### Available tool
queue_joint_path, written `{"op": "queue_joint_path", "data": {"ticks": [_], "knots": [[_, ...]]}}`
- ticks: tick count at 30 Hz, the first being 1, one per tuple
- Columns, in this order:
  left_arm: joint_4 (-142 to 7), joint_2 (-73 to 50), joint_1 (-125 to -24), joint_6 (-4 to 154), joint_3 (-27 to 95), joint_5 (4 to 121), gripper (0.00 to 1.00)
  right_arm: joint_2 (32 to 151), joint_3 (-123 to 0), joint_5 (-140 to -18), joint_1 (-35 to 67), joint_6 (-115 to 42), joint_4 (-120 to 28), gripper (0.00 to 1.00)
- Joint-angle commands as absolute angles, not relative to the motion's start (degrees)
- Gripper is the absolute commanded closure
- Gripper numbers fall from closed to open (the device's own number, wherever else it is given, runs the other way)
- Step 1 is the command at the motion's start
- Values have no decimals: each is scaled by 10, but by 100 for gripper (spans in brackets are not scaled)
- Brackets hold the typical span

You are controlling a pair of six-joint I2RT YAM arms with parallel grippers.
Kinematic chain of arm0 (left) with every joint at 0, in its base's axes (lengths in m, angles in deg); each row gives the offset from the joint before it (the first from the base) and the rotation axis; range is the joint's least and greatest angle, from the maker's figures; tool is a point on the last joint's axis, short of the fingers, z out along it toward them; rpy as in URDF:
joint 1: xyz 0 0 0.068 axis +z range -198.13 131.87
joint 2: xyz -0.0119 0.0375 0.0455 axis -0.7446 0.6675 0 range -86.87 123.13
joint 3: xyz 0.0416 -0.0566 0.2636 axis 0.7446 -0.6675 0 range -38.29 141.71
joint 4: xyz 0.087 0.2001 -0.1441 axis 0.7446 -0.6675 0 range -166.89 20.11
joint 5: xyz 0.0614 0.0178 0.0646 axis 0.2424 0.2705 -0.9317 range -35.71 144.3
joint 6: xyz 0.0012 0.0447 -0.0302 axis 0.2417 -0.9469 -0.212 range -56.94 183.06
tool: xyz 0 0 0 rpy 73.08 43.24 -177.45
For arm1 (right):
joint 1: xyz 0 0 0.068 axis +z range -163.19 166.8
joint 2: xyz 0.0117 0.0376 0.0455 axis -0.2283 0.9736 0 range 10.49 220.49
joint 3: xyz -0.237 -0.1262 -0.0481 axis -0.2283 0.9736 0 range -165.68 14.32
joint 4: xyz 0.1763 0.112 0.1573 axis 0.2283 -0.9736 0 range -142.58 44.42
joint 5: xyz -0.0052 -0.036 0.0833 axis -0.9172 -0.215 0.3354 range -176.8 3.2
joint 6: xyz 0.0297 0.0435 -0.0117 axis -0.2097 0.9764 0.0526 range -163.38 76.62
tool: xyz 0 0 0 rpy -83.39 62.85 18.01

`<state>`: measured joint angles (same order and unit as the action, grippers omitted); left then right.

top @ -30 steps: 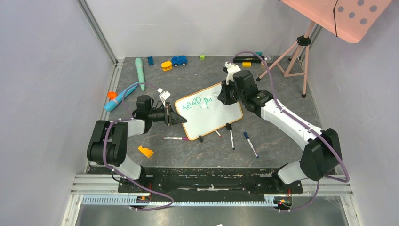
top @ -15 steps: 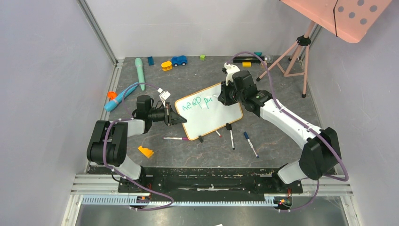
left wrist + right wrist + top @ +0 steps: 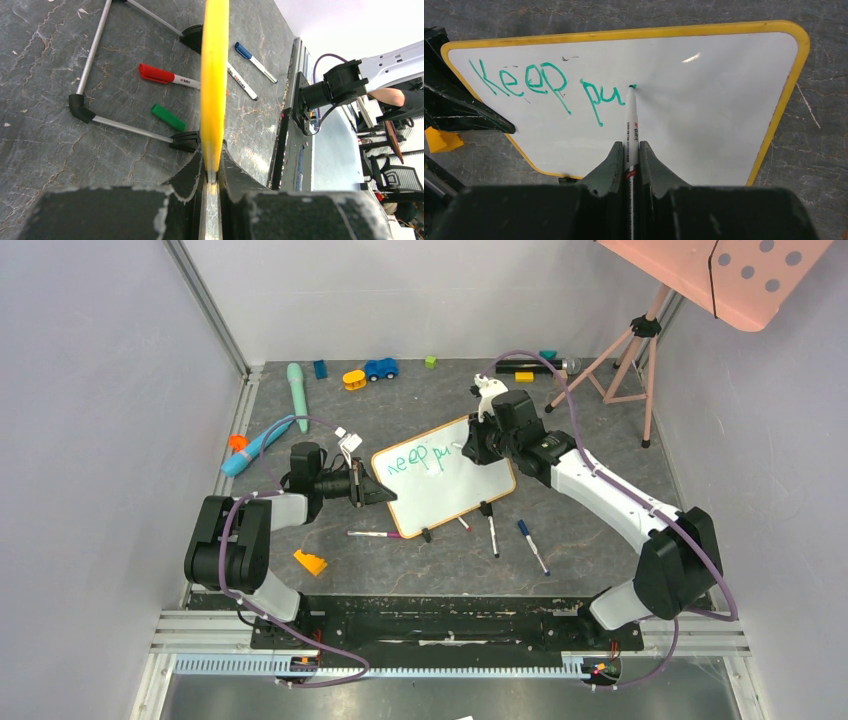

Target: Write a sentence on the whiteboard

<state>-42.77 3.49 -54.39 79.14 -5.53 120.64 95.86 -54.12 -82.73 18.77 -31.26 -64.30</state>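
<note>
whiteboard (image 3: 460,490): middle of the overhead frame, propped on the counter (image 3: 400,570)
left jaws: clamped on its left edge
right jaws: clamped on a marker (image 3: 630,115); tip touching the board, just right of the green writing (image 3: 545,82) "Keep pu"

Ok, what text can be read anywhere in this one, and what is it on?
"Keep pu": green handwriting on the whiteboard.
Print on the marker in the right end effector: too small to read.
Print on the red-capped marker lying on the table: too small to read.
</note>
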Motion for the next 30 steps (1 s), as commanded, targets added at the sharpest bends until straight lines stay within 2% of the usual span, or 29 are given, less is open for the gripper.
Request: {"op": "queue_joint_path", "data": {"ticks": [1,9,17,30], "knots": [[-443,23,-549,779,-45,1221,98,962,-555,-804,185,-320,-621,100],[-443,24,-549,779,-46,1221,98,945,-522,-804,185,-316,-618,100],[-444,22,-549,779,-47,1220,98,939,-522,-858,184,-313,-644,100],[-444,23,-549,779,-47,1220,98,925,-495,-820,185,-308,-626,100]]}}
